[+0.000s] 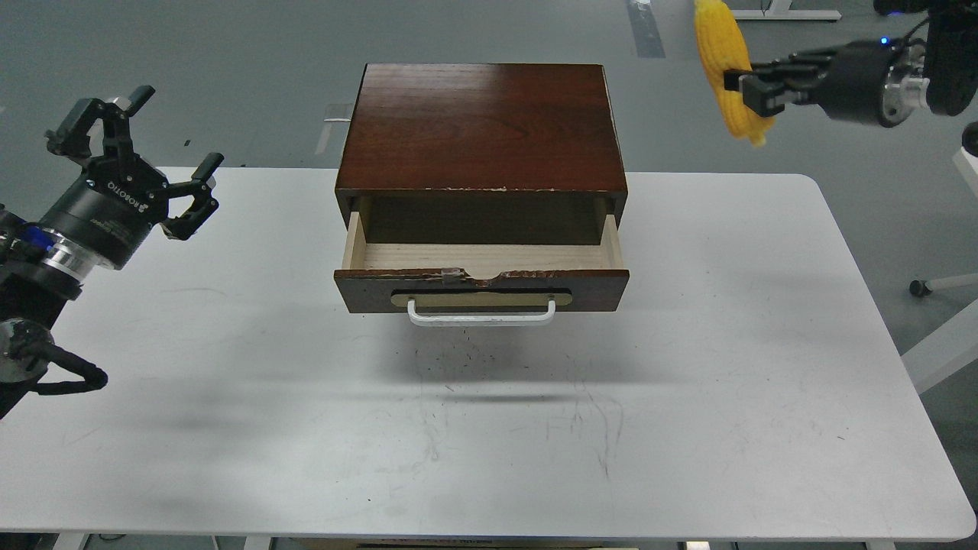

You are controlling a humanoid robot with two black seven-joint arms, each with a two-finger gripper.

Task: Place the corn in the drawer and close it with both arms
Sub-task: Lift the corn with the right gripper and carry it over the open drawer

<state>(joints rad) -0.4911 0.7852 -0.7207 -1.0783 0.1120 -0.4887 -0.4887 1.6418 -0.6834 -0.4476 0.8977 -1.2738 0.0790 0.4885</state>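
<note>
The drawer (pixel 481 260) of the dark reddish-brown cabinet (pixel 481 126) stands pulled open, its pale wood inside empty, its white bar handle (pixel 481 315) facing me. My right gripper (pixel 752 88) is shut on the yellow corn (pixel 726 53) and holds it high in the air at the upper right, beyond the cabinet's right side. The corn hangs nearly upright, its top cut off by the frame edge. My left gripper (pixel 141 160) is open and empty, raised over the table's far left part, well left of the drawer.
The white table (pixel 688 382) carries only the cabinet, with scuff marks in front of the drawer. Grey floor lies behind. A white stand's leg (pixel 943 336) shows at the right edge and a desk base (pixel 775 14) at the top.
</note>
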